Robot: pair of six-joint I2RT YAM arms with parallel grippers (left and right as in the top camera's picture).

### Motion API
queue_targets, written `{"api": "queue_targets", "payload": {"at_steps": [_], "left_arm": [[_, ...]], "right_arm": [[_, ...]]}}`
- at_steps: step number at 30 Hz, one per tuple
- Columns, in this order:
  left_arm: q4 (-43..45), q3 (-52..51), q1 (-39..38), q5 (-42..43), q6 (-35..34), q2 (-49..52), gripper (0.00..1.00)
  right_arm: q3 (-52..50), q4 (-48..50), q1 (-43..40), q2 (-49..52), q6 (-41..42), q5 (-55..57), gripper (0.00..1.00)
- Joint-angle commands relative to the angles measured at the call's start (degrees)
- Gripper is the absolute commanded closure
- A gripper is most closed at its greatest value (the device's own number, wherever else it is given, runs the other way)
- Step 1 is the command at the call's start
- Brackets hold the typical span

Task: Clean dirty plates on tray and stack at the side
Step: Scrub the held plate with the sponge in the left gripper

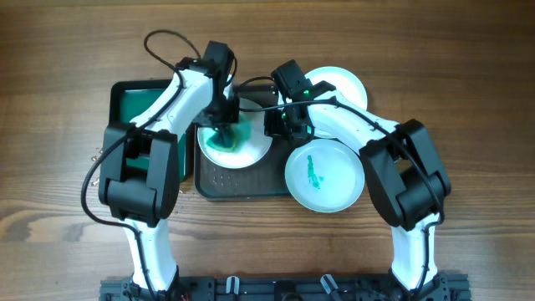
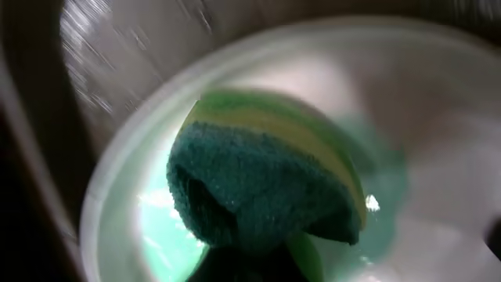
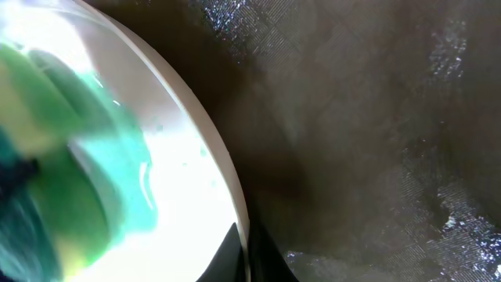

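Note:
A white plate (image 1: 251,151) with a teal smear lies on the left part of the dark tray (image 1: 242,184). My left gripper (image 1: 224,124) is shut on a green and yellow sponge (image 2: 266,176) and presses it onto this plate (image 2: 117,211). My right gripper (image 1: 277,127) is shut on the plate's right rim (image 3: 235,196), one finger on each side (image 3: 249,254). A second plate (image 1: 324,176) with a teal smear sits at the tray's right end. A third plate (image 1: 341,84), with no smear showing, lies on the table behind my right arm.
A smaller black tray with a bright green inside (image 1: 134,104) stands to the left of the dark tray, partly under my left arm. The textured tray floor (image 3: 376,117) shows wet patches. The wooden table (image 1: 468,100) surrounds everything.

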Motion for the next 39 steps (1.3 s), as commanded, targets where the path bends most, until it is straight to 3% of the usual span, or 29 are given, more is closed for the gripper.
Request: {"api": "queue_targets", "payload": {"at_steps": [1, 7, 11, 15, 19, 21, 24, 27, 31, 34, 37, 39], "left_arm": [[4.81, 1.64, -0.07, -7.23, 2.51, 0.31, 0.96], [5.18, 1.64, -0.22, -8.39, -14.62, 0.31, 0.96], [-3.43, 1.64, -1.03, 4.37, -13.70, 0.31, 0.96], [-8.96, 1.64, -2.40, 18.84, -1.29, 0.31, 0.96], [-5.22, 1.64, -2.78, 19.26, 0.81, 0.31, 0.96], [-0.63, 1.64, -2.47, 15.91, -0.15, 0.31, 0.96], [3.48, 1.64, -2.23, 3.43, -7.82, 0.31, 0.96], [2.58, 1.49, -2.19, -12.04, -16.72, 0.33, 0.96], [-1.66, -1.03, -2.21, -17.84, -24.39, 0.33, 0.96], [-2.82, -4.17, -2.78, -9.94, -24.41, 0.33, 0.96], [-2.84, -5.14, -3.80, 4.22, -15.69, 0.33, 0.96], [-2.43, -5.14, -4.48, 15.96, -6.29, 0.33, 0.96]], "right_arm": [[0.68, -0.13, -0.48, 1.64, -0.13, 0.76, 0.96], [0.68, -0.15, -0.48, 1.64, -0.15, 0.79, 0.96], [0.68, -0.17, -0.48, 1.64, -0.15, 0.76, 0.96], [0.68, -0.13, -0.48, 1.64, -0.13, 0.76, 0.96], [0.68, -0.17, -0.48, 1.64, -0.13, 0.76, 0.96], [0.68, -0.24, -0.48, 1.64, -0.15, 0.76, 0.96], [0.68, -0.44, -0.48, 1.64, -0.20, 0.76, 0.96], [0.68, -0.57, -0.48, 1.64, -0.20, 0.76, 0.95], [0.68, -0.52, -0.48, 1.64, -0.15, 0.79, 0.96], [0.68, -0.50, -0.48, 1.64, -0.15, 0.76, 0.96], [0.68, -0.48, -0.48, 1.64, -0.15, 0.79, 0.96], [0.68, -0.37, -0.48, 1.64, -0.15, 0.76, 0.96]]}}
